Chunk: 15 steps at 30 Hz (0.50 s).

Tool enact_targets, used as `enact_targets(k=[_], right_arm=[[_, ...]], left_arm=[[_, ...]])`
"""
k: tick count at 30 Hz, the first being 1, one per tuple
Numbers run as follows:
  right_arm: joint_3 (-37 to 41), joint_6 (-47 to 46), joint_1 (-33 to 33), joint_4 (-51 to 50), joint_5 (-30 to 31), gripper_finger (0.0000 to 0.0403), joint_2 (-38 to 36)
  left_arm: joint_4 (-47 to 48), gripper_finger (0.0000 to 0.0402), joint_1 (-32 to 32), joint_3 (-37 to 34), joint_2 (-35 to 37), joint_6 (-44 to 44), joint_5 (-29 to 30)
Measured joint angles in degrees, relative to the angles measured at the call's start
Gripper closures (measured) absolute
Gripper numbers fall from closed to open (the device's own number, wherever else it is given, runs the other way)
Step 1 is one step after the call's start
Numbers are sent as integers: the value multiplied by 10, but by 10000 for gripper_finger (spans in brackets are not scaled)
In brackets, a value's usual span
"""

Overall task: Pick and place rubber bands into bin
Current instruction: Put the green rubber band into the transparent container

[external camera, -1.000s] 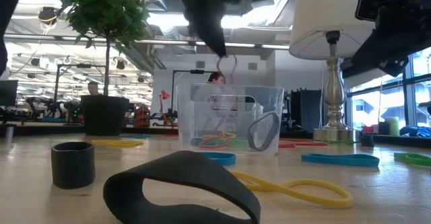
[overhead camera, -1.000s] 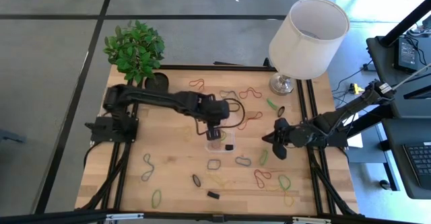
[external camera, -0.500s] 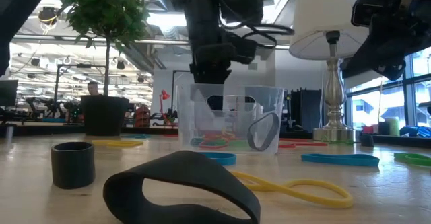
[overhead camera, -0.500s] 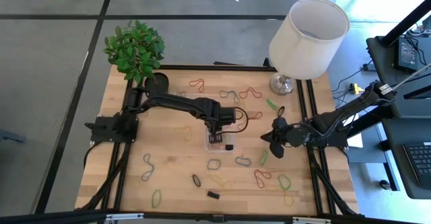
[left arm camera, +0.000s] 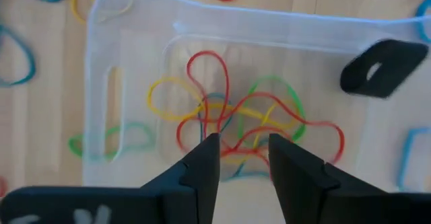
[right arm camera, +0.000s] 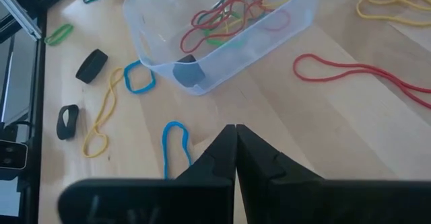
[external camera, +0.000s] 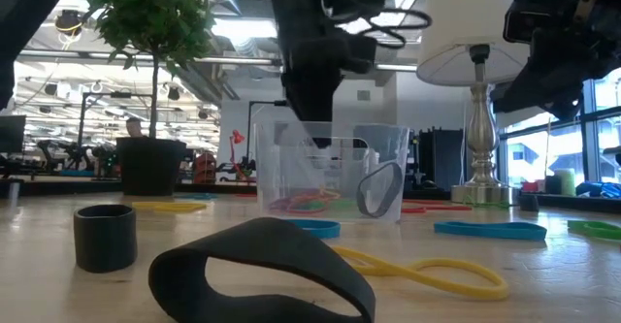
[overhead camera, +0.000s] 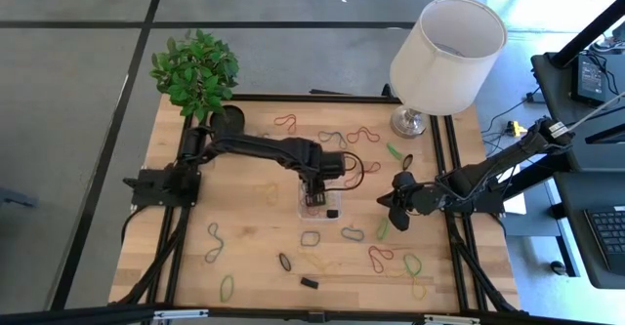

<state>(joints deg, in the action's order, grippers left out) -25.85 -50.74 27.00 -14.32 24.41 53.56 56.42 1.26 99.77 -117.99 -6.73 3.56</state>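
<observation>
Having parted over the bin (left arm camera: 135, 62), the left end effector (left arm camera: 244, 158) now holds nothing.

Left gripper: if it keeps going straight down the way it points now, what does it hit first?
Most likely the tangle of red, yellow and green rubber bands on the floor of the clear plastic bin. The left gripper, jaws apart and empty, points straight into it; depth is unclear.
</observation>
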Motion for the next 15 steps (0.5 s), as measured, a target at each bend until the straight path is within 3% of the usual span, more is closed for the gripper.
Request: enact_targets(k=[6, 15], right_arm=[[0, 1, 0, 0, 0, 391, 0], [0, 2, 0, 0, 0, 391, 0]], left_arm=[[76, 297, -2, 75, 4, -68, 17], [136, 367, -47, 85, 30, -151, 22]])
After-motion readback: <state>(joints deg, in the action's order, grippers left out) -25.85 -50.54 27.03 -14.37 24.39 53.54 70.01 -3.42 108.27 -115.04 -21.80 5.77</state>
